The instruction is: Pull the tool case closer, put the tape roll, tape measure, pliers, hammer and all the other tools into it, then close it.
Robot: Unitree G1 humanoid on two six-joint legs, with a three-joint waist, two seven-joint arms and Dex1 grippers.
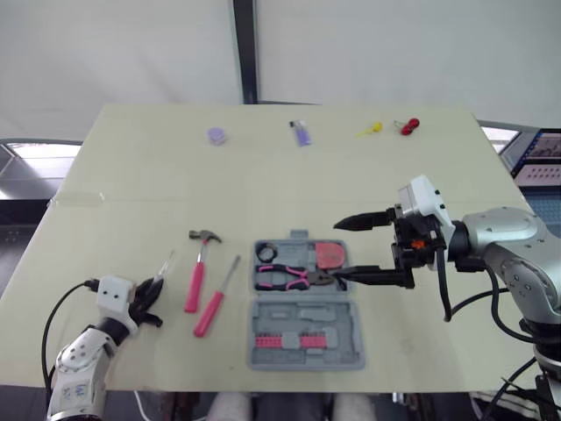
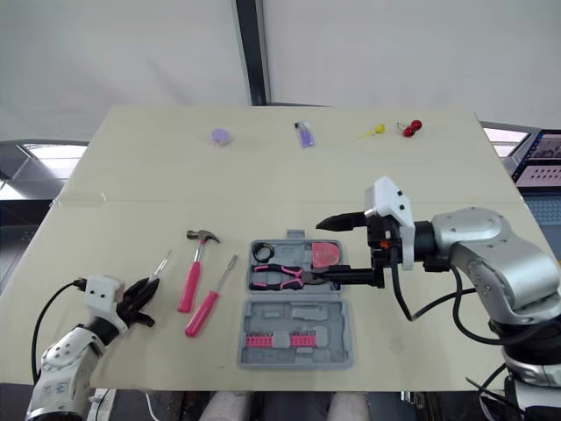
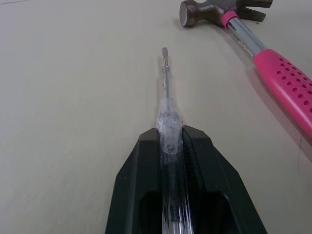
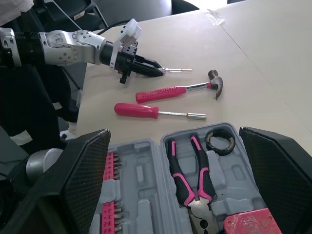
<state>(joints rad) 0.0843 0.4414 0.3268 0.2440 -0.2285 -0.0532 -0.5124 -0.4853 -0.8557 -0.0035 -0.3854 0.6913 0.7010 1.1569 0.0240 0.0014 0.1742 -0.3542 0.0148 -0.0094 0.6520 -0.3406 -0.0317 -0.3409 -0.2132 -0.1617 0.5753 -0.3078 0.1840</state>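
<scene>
The grey tool case (image 1: 307,329) lies open at the table's front middle. In its far half lie the pink-handled pliers (image 1: 289,277), a black tape roll (image 1: 266,253) and a red tape measure (image 1: 330,255). My right gripper (image 1: 337,252) hangs open over that half's right side, with nothing between its fingers (image 4: 83,180). Left of the case lie the pink-handled hammer (image 1: 198,267) and a pink screwdriver (image 1: 216,298). At the front left my left gripper (image 3: 170,134) is shut on a small clear-handled screwdriver (image 3: 168,97), its tip pointing towards the hammer head.
A row of pink bits (image 1: 285,339) sits in the case's near half. Along the far edge lie a purple disc (image 1: 216,135), a small purple item (image 1: 301,133), a yellow item (image 1: 370,129) and a red one (image 1: 409,125). A clear strip (image 1: 77,199) lies at the left edge.
</scene>
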